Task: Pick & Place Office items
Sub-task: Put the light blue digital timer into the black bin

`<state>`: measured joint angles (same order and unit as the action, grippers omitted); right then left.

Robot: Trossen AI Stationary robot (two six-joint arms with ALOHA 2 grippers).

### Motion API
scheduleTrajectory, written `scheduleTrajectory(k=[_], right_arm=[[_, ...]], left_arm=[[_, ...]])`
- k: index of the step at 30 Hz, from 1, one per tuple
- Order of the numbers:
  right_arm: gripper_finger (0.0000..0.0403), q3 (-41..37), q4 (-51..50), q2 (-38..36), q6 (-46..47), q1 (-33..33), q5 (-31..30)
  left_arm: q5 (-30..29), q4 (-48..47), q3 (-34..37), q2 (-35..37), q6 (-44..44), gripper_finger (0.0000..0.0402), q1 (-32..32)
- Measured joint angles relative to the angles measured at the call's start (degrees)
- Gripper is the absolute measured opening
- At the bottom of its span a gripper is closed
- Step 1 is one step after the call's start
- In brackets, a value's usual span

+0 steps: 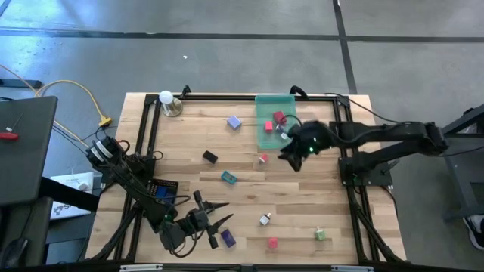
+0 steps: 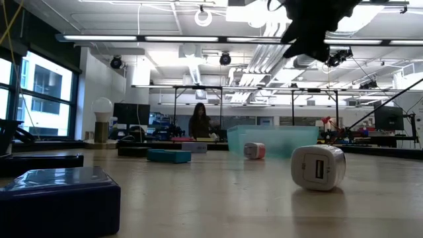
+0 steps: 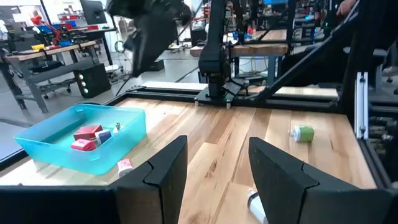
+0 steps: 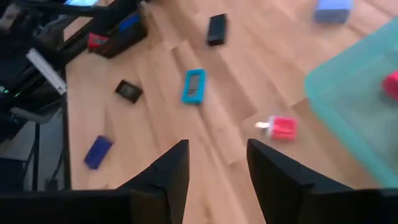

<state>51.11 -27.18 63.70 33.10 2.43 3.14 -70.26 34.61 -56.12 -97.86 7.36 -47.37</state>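
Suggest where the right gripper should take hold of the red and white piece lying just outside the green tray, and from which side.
Probably from straight above, across the red body of the red and white piece, not its small white tip. It lies flat on bare wood beside the green tray, apart from the wall, so both fingers should fit. The right gripper hangs open above it, holding nothing.

Table (image 1: 302,204): pale wood planks, visible grain, smooth satin finish with soft reflections in the low view. Frame rails (image 1: 147,125) round it: matt black metal. Tray (image 3: 93,158): translucent teal plastic, smooth, slightly glossy. White cube-shaped item (image 2: 318,167): smooth plastic, soft sheen. Dark blue block (image 2: 59,198): glossy top that mirrors ceiling lights. Teal flat piece (image 4: 193,85): smooth plastic. Gripper fingers (image 4: 168,180): matt black plastic. Lamp base (image 1: 173,108): shiny metal.
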Motion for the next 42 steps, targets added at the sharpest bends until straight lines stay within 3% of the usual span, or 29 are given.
scheduleTrajectory(k=[4,10,16,21,27,30,32,34,37,42], right_arm=[[0.0142,0.0,0.8,-0.2,6.0,-9.7,-5.9],[0.0141,0.0,2.5,0.5,6.9,-23.9,-15.5],[0.0141,-2.1,3.3,0.5,6.8,-34.0,-31.5],[0.0149,-5.0,3.8,0.5,9.0,-37.8,-36.4],[0.0187,-7.7,3.8,0.5,12.4,-38.5,-39.3],[0.0206,-8.8,4.3,0.5,13.4,-38.3,-39.4],[0.0215,-9.4,5.2,0.5,13.3,-38.3,-39.4],[0.022,-10.1,6.5,0.5,13.3,-38.3,-39.2],[0.0223,-11.1,8.7,0.5,13.2,-38.3,-38.6],[0.0221,-12.6,11.1,0.5,12.1,-38.3,-37.6]], left_arm=[[0.9,-1.5,0.0,0.0,0.2,0.0163,0.0],[2.6,-3.2,0.0,0.0,0.7,0.0163,-0.3],[4.2,-3.5,0.0,0.0,-2.0,0.0163,-0.2],[7.2,-3.6,0.0,0.0,-4.3,0.0173,-0.1],[11.5,-7.5,0.0,0.0,-0.3,0.0236,1.5],[11.4,-14.2,0.0,0.0,5.4,0.0271,3.0],[11.7,-23.7,0.0,0.7,7.5,0.0284,4.1],[15.3,-34.0,0.0,1.8,10.2,0.0287,5.7],[25.6,-46.3,0.0,3.3,17.5,0.0288,9.5],[40.8,-55.8,0.0,4.2,19.6,0.0288,17.5]])
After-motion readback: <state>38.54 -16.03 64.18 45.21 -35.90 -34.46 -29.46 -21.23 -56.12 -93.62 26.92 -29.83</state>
